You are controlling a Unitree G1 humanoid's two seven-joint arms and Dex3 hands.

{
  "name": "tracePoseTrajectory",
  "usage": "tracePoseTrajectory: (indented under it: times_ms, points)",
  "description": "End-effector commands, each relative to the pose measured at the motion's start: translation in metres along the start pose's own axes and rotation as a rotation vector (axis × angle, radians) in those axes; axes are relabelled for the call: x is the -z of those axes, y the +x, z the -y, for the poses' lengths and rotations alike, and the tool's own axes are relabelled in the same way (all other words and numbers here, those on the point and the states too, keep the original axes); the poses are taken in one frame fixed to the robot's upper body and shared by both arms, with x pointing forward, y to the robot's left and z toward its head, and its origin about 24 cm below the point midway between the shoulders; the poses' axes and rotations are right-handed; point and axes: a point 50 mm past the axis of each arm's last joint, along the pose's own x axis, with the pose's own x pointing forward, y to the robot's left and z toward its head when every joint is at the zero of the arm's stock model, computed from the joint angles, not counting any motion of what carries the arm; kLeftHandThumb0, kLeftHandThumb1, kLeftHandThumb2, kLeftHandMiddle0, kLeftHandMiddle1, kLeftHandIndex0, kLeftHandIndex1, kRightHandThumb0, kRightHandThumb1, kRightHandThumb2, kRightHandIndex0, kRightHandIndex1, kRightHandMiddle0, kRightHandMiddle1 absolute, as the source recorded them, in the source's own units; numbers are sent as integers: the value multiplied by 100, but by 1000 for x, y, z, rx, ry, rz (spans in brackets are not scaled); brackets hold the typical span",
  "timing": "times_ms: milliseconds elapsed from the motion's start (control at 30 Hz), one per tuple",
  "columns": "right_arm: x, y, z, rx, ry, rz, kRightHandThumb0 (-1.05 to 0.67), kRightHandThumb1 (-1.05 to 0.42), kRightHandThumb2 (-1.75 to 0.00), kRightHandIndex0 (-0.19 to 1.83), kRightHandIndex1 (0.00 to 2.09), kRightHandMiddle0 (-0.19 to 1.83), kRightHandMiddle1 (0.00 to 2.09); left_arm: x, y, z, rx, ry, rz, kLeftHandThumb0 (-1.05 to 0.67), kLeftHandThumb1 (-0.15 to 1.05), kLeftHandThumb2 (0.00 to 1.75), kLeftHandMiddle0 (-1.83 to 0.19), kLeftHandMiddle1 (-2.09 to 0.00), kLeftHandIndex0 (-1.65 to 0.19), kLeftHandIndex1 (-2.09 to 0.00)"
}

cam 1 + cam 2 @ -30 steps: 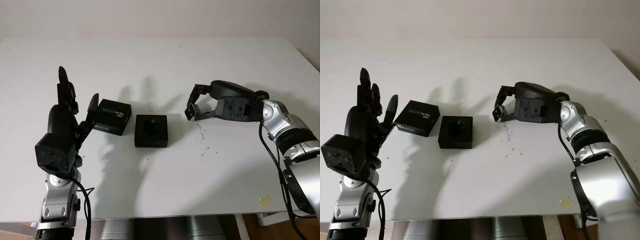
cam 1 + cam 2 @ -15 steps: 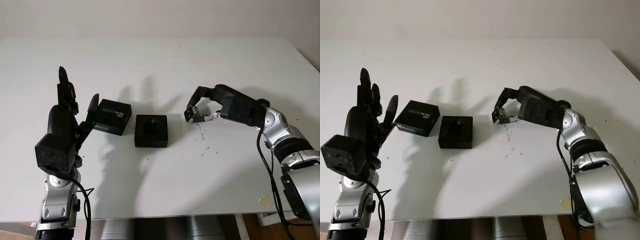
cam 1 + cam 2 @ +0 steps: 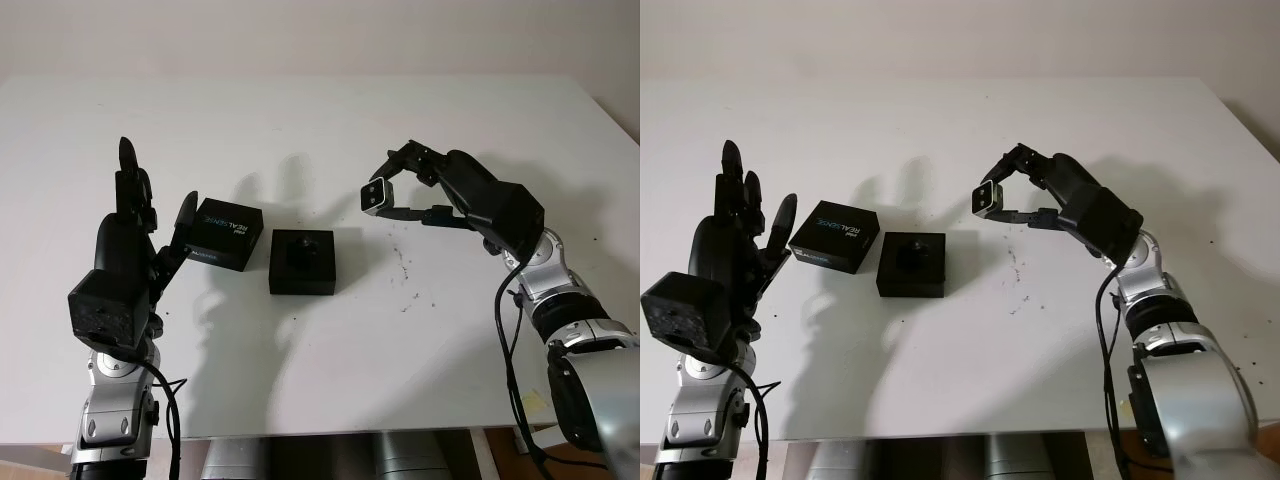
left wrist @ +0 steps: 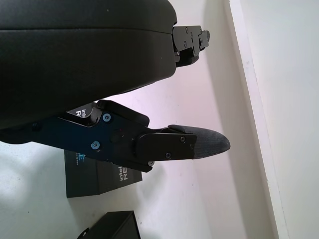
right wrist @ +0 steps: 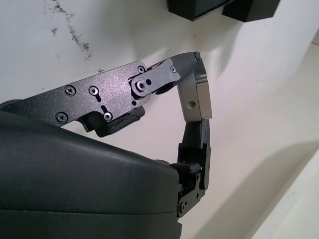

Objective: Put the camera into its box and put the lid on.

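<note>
- Above the table [image 3: 450, 330], right of the box [image 3: 303, 262]: right hand [image 3: 405, 190] pinches the camera [image 3: 376, 195], lens face toward the robot, long axis unclear.
- Left hand [image 3: 135, 235] open, raised beside the lid [image 3: 228, 233].

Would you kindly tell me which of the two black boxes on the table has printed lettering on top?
The lid, the box nearer the open left hand, bears white lettering. The base beside it has none.

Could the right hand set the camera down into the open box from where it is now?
Probably yes. The right hand holds the camera above the table, right of the open box, with bare tabletop between them.
</note>
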Motion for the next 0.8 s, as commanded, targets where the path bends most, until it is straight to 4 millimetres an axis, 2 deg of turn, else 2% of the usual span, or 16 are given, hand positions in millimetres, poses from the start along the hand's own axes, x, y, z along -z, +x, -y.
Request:
tracePoseTrajectory:
  times_ms: [0, 133, 267, 400, 567, 767]
  points:
    - [-3, 0, -5, 28, 61, 50, -51, -98, -5, 21, 4, 36, 142, -5, 1, -4, -7, 15, 20, -58, 105, 36, 6, -1, 11, 0]
    - [-3, 0, -15, 26, 136, 72, -51, -98, -5, 21, 5, 36, 143, -5, 0, -4, -8, 19, 22, -58, 105, 36, 5, -1, 10, 0]
    - [0, -3, -34, -2, 194, 80, -50, -99, -6, 20, 5, 35, 143, -5, 0, -5, -13, 17, 19, -59, 105, 36, 6, 0, 11, 0]
    - [4, -5, -59, -46, 293, 76, -49, -100, -6, 18, 4, 33, 144, -5, -1, -5, -26, -17, 8, -61, 105, 42, 9, 0, 14, 0]
    - [2, -2, -79, -67, 385, 79, -50, -101, -6, 15, 4, 29, 149, -5, 1, -5, -30, -36, 10, -67, 105, 52, 12, 0, 17, 0]
    - [-1, -1, -98, -98, 423, 78, -51, -101, -6, 14, 4, 28, 153, -5, 3, -6, -30, -40, 8, -66, 105, 54, 14, 0, 18, 0]
